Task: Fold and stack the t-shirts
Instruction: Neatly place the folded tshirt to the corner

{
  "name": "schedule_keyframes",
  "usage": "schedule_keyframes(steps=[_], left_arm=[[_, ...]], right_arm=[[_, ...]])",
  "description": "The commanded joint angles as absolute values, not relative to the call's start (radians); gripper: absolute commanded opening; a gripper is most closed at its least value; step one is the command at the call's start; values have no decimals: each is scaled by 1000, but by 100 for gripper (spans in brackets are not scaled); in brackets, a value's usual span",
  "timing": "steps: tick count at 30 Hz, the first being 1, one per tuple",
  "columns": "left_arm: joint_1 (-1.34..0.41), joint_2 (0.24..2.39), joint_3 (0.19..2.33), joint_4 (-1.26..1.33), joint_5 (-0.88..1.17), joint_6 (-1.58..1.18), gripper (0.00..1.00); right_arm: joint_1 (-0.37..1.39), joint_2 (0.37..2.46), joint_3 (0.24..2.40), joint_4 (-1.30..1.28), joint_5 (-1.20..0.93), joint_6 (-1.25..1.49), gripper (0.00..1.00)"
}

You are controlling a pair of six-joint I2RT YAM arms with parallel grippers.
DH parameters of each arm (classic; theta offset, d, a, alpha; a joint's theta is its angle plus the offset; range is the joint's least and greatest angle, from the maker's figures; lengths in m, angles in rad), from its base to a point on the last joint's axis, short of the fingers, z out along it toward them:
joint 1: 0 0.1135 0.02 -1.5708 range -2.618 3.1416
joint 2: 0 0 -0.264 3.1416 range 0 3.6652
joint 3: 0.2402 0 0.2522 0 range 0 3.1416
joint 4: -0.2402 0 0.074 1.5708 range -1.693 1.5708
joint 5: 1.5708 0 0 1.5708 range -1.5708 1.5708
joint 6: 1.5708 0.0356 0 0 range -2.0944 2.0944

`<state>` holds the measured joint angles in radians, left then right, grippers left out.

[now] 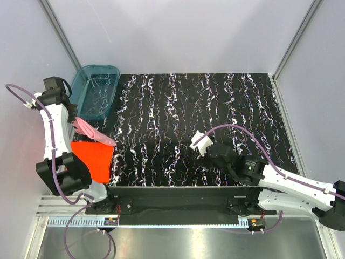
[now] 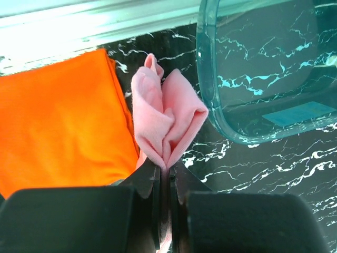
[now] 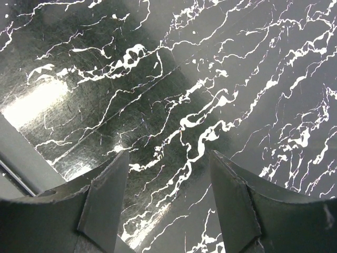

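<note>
Firmly, the left hand [image 2: 164,171] grips the pink t-shirt [image 2: 166,113]; the right hand [image 3: 168,156] gapes; tub label [image 2: 297,113] unreadable.

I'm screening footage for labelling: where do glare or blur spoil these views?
Left wrist: washed-out white band along the top, the left pincer dark and soft, the light pink cloth t-shirt sharp. Right wrist: a bright glare patch on the black white-veined tabletop at left. Top external: evenly lit, sharp.
</note>
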<state>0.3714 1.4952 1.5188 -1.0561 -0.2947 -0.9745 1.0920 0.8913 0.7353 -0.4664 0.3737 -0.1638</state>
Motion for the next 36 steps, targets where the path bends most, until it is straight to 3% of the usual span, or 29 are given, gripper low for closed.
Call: schedule_keyframes(steps=[1,36], left_arm=[[390,1413,1511,-1034,-334,-920,0],[538,1232,1120,-1048,-448,-873,0]], right_arm=[[1091,891,758,-408,365,-169,70],[1089,888,749,-422,282,-167,71]])
